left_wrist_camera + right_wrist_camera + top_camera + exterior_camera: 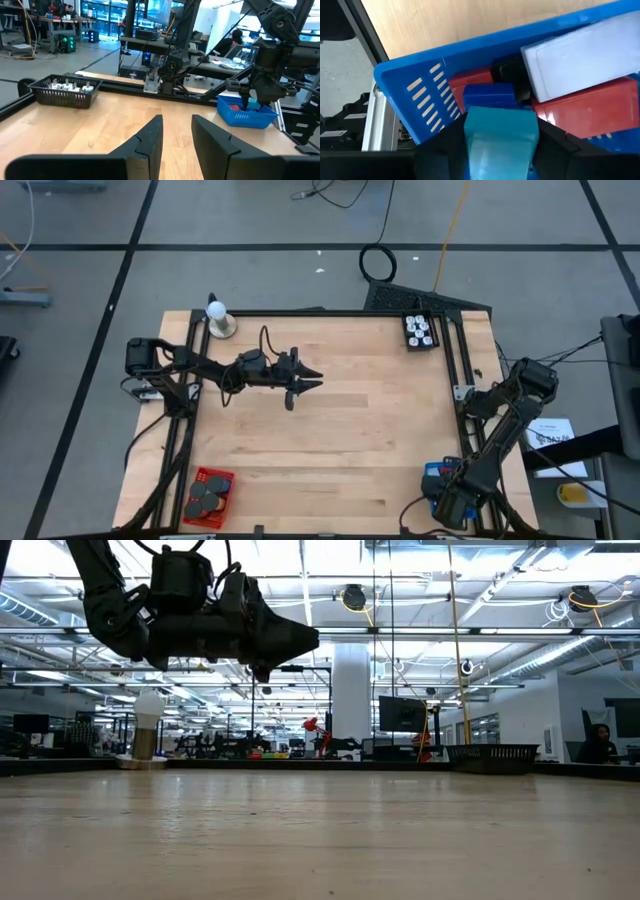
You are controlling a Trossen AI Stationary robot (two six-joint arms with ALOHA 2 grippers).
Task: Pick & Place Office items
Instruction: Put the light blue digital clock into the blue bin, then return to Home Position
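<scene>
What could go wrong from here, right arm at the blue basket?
1. The right gripper holds a teal piece just above the blue basket, which is already crowded with red blocks and a white block; released, it may perch on top and tip out.
2. The basket sits at the table's corner; a nudge might push it off.
3. The left gripper hovers mid-table, fingers apart, empty; little risk there.

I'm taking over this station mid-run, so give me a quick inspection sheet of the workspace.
Surface: wooden table, middle bare.
Job's things: black discs in red basket; red, blue and white blocks in blue basket; black basket holds white pieces.
Clutter: white ball on tan base.
Grippers: left gripper empty, above table; right gripper holds teal piece over blue basket.
Cables: black coil on floor.
Surroundings: open workshop, person seated.
</scene>
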